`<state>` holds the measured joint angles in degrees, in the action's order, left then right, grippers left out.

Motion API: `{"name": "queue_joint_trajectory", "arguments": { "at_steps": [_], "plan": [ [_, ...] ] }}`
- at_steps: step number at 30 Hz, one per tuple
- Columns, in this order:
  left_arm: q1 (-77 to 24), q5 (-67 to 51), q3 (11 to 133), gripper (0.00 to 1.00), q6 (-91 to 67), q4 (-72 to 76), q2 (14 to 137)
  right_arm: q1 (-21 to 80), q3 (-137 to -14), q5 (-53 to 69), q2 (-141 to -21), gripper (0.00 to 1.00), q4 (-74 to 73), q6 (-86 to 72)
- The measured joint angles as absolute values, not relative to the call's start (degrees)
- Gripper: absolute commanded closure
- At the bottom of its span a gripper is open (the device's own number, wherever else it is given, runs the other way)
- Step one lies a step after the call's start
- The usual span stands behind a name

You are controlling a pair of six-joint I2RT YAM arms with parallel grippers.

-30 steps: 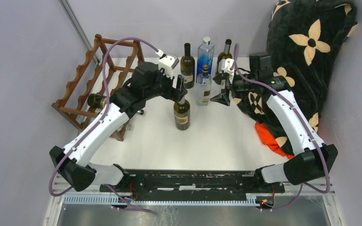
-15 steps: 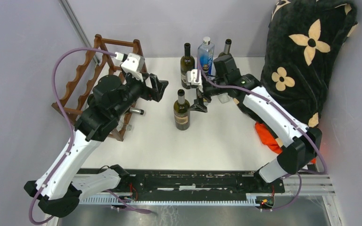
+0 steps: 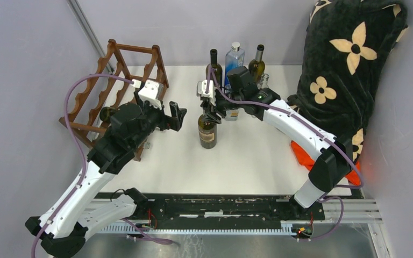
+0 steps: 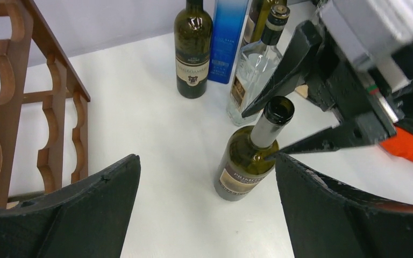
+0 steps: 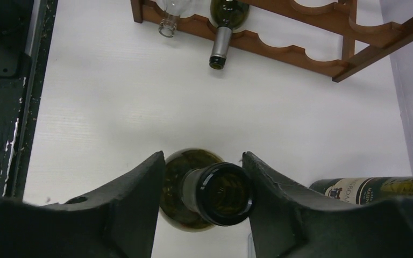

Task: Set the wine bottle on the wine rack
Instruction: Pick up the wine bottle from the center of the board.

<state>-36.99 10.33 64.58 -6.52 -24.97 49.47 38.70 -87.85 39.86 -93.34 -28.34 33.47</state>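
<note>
The wine bottle (image 3: 207,133) stands upright mid-table: dark green glass, tan label, open mouth. My right gripper (image 3: 208,109) reaches in from the right and straddles its neck. In the right wrist view the wine bottle (image 5: 223,194) sits between the narrowed jaws of that gripper (image 5: 202,157). One finger touches the rim and a slim gap shows on the other side. My left gripper (image 3: 177,115) hangs wide open and empty, left of the bottle (image 4: 247,166). The wine rack (image 3: 94,91) stands at the far left with a dark bottle (image 3: 107,114) lying in it.
Upright at the back stand a dark bottle (image 3: 213,65), a blue bottle (image 3: 235,58) and a green one (image 3: 257,62). A black flowered blanket (image 3: 349,59) and an orange cloth (image 3: 304,156) fill the right side. A clear bottle (image 5: 169,19) also lies in the rack (image 5: 301,54).
The left gripper moved away from the bottle's neck, drew back left toward the rack and opened wide. The right arm swung left to the bottle and its jaws narrowed round the neck.
</note>
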Motion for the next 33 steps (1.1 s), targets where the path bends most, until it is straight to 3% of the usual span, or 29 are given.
{"name": "queue_joint_trajectory", "arguments": {
  "at_steps": [4,9,13,20,28,33],
  "plan": [
    [-36.99,10.26,61.36,0.00,-7.62,-23.90,47.90,38.65,-87.85,38.87,-93.71,0.80,-26.55,30.63],
    [-36.99,5.98,56.60,0.00,-7.55,-21.19,47.51,38.70,-87.22,38.44,-93.32,1.00,-25.39,29.74],
    [-36.99,-1.65,52.34,0.00,-6.83,-16.82,47.53,37.28,-84.75,39.09,-91.26,1.00,-24.14,26.85],
    [-36.99,-16.38,42.28,0.00,-3.62,-3.68,49.71,27.75,-71.37,46.37,-81.21,1.00,-15.18,7.66],
    [-37.10,-31.16,39.18,0.00,-1.80,11.22,61.41,19.90,-60.45,52.60,-70.65,1.00,-0.93,-8.84],
    [-37.32,-34.13,38.48,0.00,-1.93,19.75,67.68,16.80,-56.62,54.35,-68.05,1.00,6.57,-15.20]
  ]
}}
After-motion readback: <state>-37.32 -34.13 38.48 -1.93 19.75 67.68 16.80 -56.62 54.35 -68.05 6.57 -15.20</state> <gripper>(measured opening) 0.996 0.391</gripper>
